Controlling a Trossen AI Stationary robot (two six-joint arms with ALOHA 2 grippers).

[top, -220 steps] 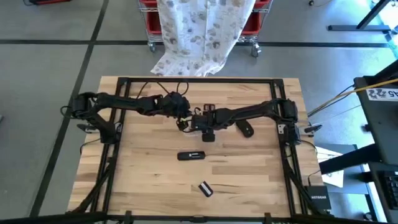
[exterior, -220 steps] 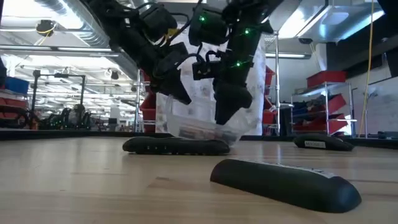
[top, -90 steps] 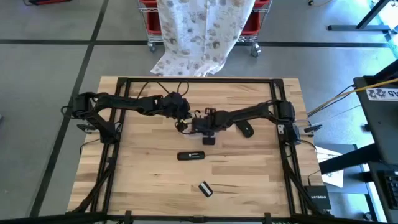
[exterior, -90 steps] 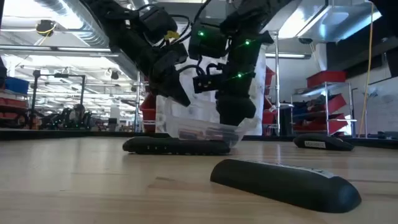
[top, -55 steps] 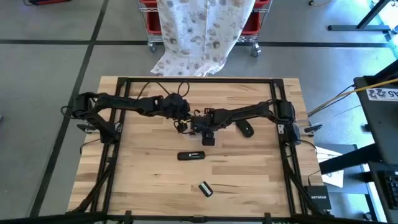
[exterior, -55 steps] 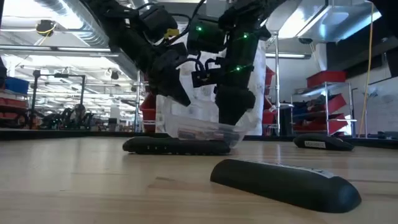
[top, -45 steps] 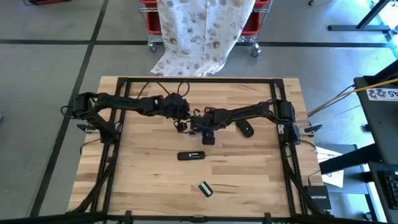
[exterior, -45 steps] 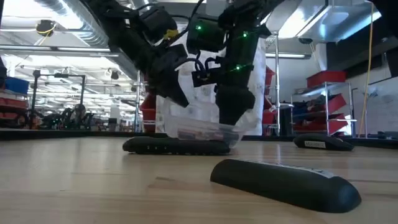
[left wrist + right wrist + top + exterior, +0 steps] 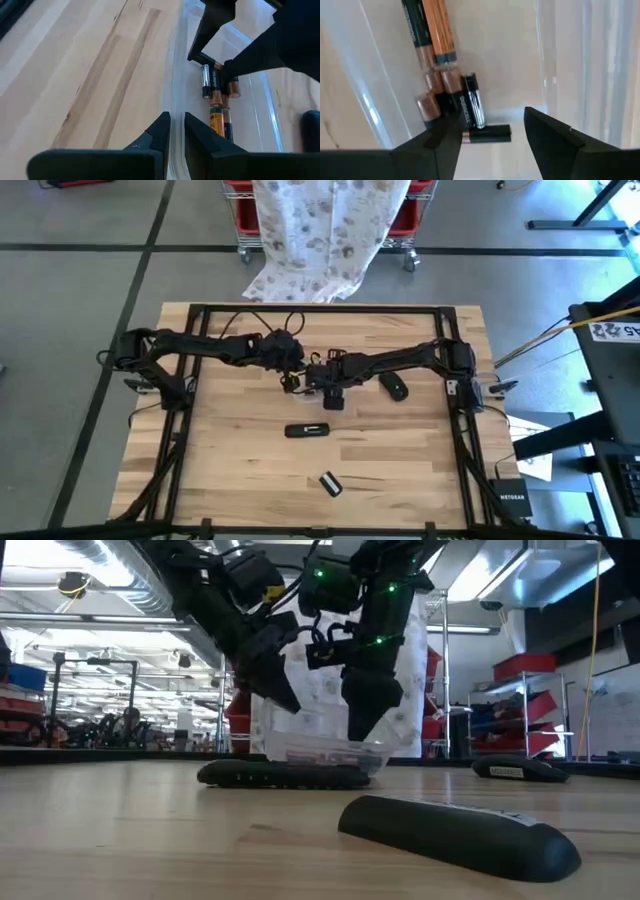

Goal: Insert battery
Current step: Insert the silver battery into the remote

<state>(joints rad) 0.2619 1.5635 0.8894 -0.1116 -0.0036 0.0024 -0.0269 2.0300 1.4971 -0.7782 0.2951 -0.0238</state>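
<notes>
Several batteries (image 9: 442, 90) loose in clear tray (image 9: 260, 107). Left gripper (image 9: 173, 131) pinches tray wall; right gripper (image 9: 490, 132) spread wide above batteries, holding nothing.

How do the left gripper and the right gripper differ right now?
The left gripper is shut on the rim of the clear tray, while the right gripper is open, holding nothing. The left gripper sits at the tray's edge; the right gripper hangs over the tray's inside, above the batteries. Both meet at the table's middle, at the same tray.
</notes>
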